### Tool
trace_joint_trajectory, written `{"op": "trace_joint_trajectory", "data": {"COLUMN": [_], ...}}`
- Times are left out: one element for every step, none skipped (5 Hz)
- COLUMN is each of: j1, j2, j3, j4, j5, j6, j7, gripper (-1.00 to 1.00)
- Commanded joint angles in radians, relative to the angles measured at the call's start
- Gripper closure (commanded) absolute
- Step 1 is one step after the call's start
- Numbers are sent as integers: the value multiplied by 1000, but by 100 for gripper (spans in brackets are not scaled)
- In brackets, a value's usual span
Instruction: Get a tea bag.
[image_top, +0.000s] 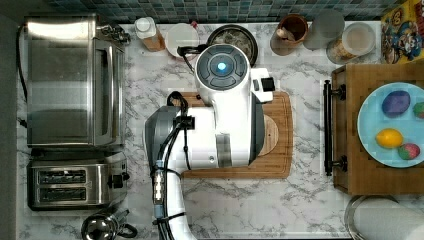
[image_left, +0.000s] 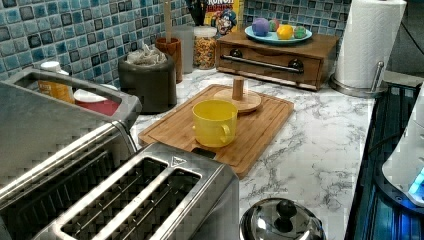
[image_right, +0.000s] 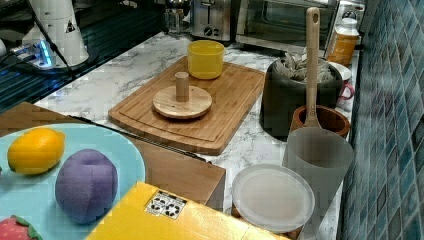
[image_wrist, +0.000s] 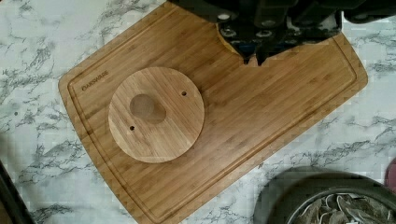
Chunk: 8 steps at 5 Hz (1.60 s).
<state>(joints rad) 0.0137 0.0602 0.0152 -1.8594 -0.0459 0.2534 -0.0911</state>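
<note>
I have the arm (image_top: 225, 120) parked over the marble worktop (image_left: 320, 145), its wrist looking down on the bamboo cutting board (image_wrist: 210, 121). The hand (image_wrist: 254, 53) hangs above that board, and its fingers are closed. What I want is in the dark round canister (image_right: 295, 97) standing just off the board's edge towards the tiled wall: the tea bags (image_right: 300, 70) are heaped loosely in its open mouth, with the rim of the same canister (image_wrist: 327, 196) creeping into the wrist view. My worry is the reach. The bags lie tangled, so I judge a pinch could lift several together or catch only a string and drop it, and a descent off-centre would strike the rim. The wooden spoon (image_right: 312, 65) stands tall in its brown crock (image_right: 322, 120) right beside the canister, and I reckon a careless swing would knock it. Counting down by size: one toaster oven (image_top: 75, 80), one two-slot toaster (image_top: 75, 185), one cutting board, one canister, one yellow mug (image_left: 215, 122) on the board, one round wooden disc with a peg (image_right: 182, 100), and tea bags too many and too jumbled to count.
</note>
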Motion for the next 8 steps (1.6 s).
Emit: {"op": "trace_joint_trajectory", "data": {"j1": [0,-18,-14,-8,-8,-5,10,6], "j2": [-17,-9,23,52,87,107,134,181], "j3": [-7,-10,-15,-17,-13,-21,-34,-27], "j4": [-33,-4,33,70,118,146,178,232], "j5": [1,22,2,-19,-46,-44,-40,-67], "j6": [101,196,257,308,337,367,398,409], "j7": [11,14,-7,-23,-19,-26,-29,-6], "gripper": [100,100,100,100,100,-100,-100,-100]}}
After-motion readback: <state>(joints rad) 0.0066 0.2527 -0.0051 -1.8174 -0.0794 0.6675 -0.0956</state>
